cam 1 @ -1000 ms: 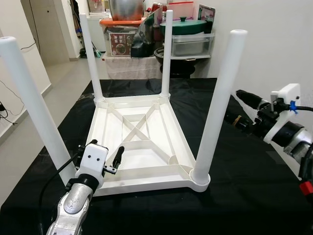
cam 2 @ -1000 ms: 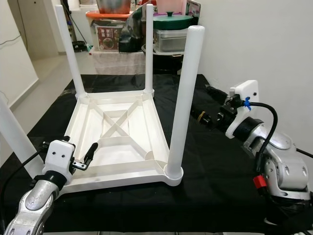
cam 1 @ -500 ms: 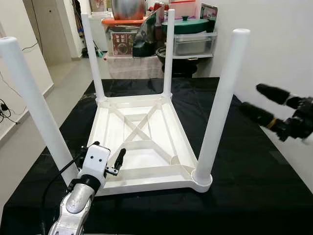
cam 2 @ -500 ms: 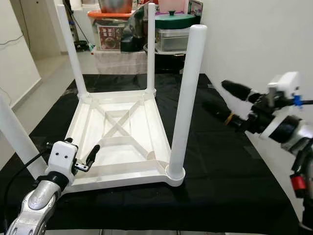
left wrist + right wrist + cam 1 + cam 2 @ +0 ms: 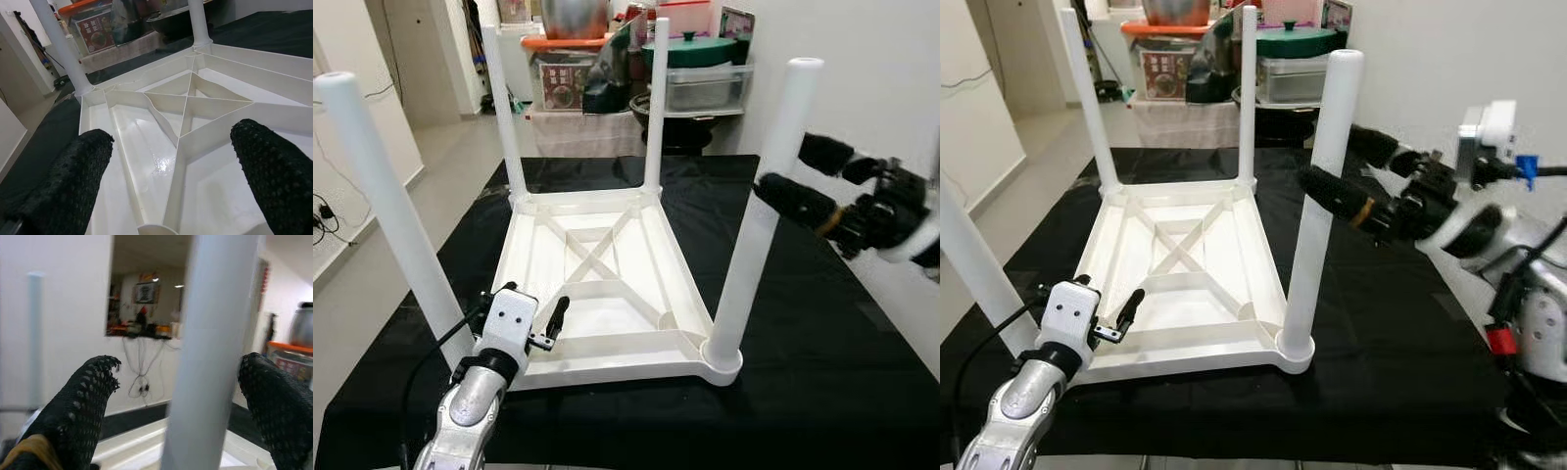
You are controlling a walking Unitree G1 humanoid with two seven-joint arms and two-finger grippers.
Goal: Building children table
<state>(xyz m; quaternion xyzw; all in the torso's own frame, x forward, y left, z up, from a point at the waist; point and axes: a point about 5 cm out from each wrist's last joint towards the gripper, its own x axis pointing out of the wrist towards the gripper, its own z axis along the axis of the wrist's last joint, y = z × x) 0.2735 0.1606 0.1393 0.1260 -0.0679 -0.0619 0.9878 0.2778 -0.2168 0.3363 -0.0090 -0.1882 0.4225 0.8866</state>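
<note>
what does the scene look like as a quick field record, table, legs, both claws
table: white children table upside down on a black cloth
legs: four white legs standing up from the corners
near right leg: upright in its corner socket
right claw: open, fingers either side of the near right leg, upper part
left claw: open, at the near edge of the table by the near left leg
background: shelf with pots and boxes
</note>
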